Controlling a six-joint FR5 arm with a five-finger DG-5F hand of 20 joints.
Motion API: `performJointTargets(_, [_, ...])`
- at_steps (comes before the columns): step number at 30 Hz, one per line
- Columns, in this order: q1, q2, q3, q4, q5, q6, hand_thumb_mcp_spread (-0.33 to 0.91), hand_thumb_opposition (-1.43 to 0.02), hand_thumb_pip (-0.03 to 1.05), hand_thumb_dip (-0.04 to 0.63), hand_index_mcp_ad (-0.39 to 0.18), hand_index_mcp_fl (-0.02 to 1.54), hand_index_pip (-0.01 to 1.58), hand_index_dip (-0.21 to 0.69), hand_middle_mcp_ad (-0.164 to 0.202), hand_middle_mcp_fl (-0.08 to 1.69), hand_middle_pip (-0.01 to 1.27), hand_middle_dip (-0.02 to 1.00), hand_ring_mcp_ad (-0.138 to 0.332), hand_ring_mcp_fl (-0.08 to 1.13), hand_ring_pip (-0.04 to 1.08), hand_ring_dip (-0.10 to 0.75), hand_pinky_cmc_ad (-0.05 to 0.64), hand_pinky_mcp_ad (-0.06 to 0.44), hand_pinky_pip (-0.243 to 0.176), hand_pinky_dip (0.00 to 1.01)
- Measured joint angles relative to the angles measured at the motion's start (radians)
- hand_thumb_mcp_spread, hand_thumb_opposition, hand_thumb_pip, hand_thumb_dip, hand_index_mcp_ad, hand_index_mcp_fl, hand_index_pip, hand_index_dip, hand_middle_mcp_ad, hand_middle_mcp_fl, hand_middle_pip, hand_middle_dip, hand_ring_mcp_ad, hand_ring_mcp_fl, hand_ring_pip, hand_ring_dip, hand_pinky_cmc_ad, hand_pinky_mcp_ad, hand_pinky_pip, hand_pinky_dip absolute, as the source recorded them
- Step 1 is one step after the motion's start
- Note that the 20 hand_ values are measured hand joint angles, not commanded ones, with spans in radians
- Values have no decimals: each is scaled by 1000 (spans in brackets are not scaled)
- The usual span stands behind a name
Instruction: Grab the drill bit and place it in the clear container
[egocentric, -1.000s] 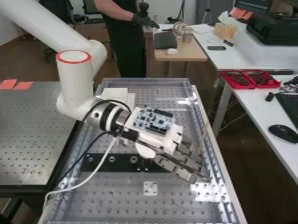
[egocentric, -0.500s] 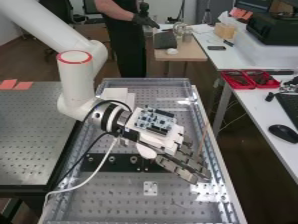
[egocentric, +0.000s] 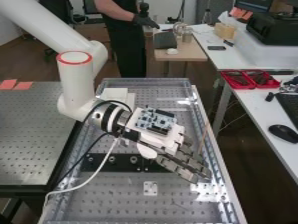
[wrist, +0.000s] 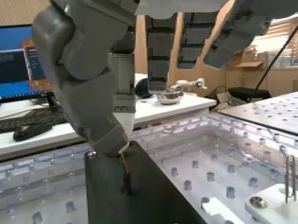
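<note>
Delicately, the robot hand (egocentric: 179, 165) pinches a slender drill bit (wrist: 124, 164) between thumb and finger over the black plate (wrist: 148, 192).

Arm: white, smooth, thick rounded tubes and joint housings (egocentric: 76, 85).
Marking: one red ring (egocentric: 74, 64) round the top of the upright joint.
Wrist: black band (egocentric: 98, 114) dotted with small light marks, then a silvery metal collar (egocentric: 121, 118).
Hand (egocentric: 178, 164): white casing (egocentric: 174, 137) at the back, dark grey fingers.
Board (egocentric: 155, 120): blue and white, dark connectors along its edges, mounted on the casing.
Fingers: blocky, segmented, ridged seams.
Thumb (wrist: 83, 75): dark grey, bulkier, rounded shells, tapering towards the tip.
Black cable (egocentric: 84, 151): thin, running to the near left; a black loop crosses over the wrist.
White cable (egocentric: 100, 163): running to the near left.
</note>
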Motion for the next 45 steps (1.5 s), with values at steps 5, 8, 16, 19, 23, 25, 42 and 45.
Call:
performJointTargets(5, [1, 0, -4, 13, 5, 4, 581, -913, 557, 300, -136, 510, 1358, 330, 31, 328, 126, 251, 70, 79, 112, 47, 346, 115, -26, 157])
performJointTargets(8, [1, 0, -8, 23, 6, 10, 581, -913, 525, 300, -134, 552, 1330, 330, 31, 367, 126, 251, 70, 115, 108, 47, 346, 119, -26, 157])
performJointTargets(16, [-2, 15, -6, 27, -1, 19, 646, -913, 485, 300, -134, 639, 1229, 304, 35, 394, 124, 251, 80, 145, 106, 47, 347, 119, -26, 157])
performJointTargets(19, [-2, 37, -1, 17, 1, 13, 675, -915, 429, 300, -134, 705, 1182, 281, 35, 398, 126, 251, 86, 145, 110, 47, 346, 115, -26, 157])
performJointTargets(23, [0, 81, 3, 1, 2, -3, 679, -925, 429, 300, -138, 733, 1131, 281, 35, 400, 126, 251, 86, 145, 113, 51, 363, 115, -26, 157])
performJointTargets(25, [3, 110, 2, -7, 2, -11, 682, -937, 429, 300, -134, 742, 1134, 281, 37, 414, 126, 251, 86, 147, 112, 51, 363, 119, -26, 157])
performJointTargets(42, [95, 323, -88, -31, -151, 21, 682, -976, 429, 300, -136, 871, 955, 316, 33, 415, 126, 251, 82, 143, 113, 54, 363, 115, -26, 159])
performJointTargets(45, [112, 337, -97, -35, -195, 46, 695, -974, 429, 300, -136, 883, 923, 316, 37, 414, 126, 253, 82, 147, 113, 54, 363, 119, -26, 159])
